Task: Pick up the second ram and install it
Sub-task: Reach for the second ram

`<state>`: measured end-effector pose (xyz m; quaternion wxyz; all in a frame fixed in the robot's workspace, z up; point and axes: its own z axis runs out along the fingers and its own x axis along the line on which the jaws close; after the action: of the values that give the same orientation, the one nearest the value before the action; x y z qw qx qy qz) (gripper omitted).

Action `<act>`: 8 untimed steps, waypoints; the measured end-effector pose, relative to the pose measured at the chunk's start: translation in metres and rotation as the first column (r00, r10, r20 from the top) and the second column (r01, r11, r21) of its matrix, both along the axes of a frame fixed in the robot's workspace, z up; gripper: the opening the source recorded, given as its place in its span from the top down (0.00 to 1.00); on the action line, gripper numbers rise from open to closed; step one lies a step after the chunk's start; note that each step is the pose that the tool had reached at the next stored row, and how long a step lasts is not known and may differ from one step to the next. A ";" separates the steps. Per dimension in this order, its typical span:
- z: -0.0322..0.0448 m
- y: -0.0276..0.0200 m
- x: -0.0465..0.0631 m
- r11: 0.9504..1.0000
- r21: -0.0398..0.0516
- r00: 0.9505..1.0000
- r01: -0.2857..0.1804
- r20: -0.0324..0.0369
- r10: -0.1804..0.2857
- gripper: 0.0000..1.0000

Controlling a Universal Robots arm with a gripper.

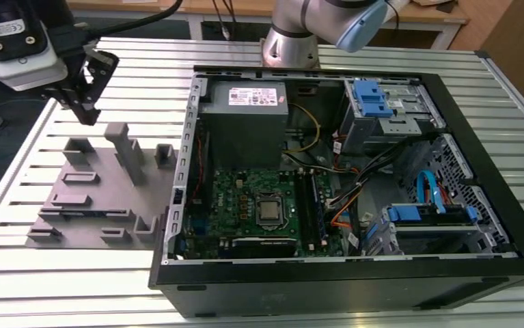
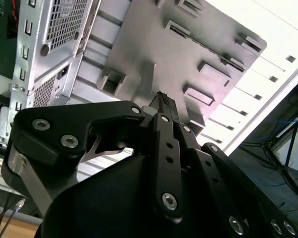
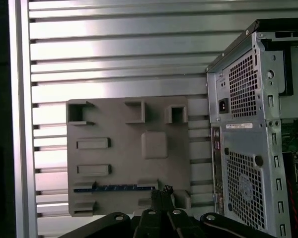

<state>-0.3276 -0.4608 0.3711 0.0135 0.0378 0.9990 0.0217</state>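
Gripper (image 1: 87, 116) hangs over the far edge of the grey fixture plate (image 1: 106, 198), at the exterior view's left, clear of the plate; in both wrist views the fingertips (image 2: 161, 98) meet at a point, drawn together, with nothing seen between them. The second ram (image 3: 114, 187) lies on edge in a long slot of the fixture plate (image 3: 124, 134), a thin dark strip with blue marks; nothing grips it. In the first wrist view the gripper (image 3: 164, 191) appears just beside one end of that strip; the height between them cannot be judged there. The open computer case (image 1: 316, 287) stands just beside the plate on the slatted metal table (image 1: 134, 61), at the exterior view's right; its motherboard (image 1: 243, 205) lies exposed inside.
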 end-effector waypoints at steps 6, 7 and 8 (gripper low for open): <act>-0.0052 -0.0065 -0.009 1.000 0.000 1.000 0.000 0.000 0.000 0.93; -0.0061 -0.0076 -0.010 1.000 0.000 1.000 0.000 0.000 0.000 0.93; -0.0071 -0.0087 -0.011 1.000 0.000 1.000 0.000 0.000 0.000 0.93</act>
<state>-0.3390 -0.4694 0.3640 0.0135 0.0378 0.9990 0.0217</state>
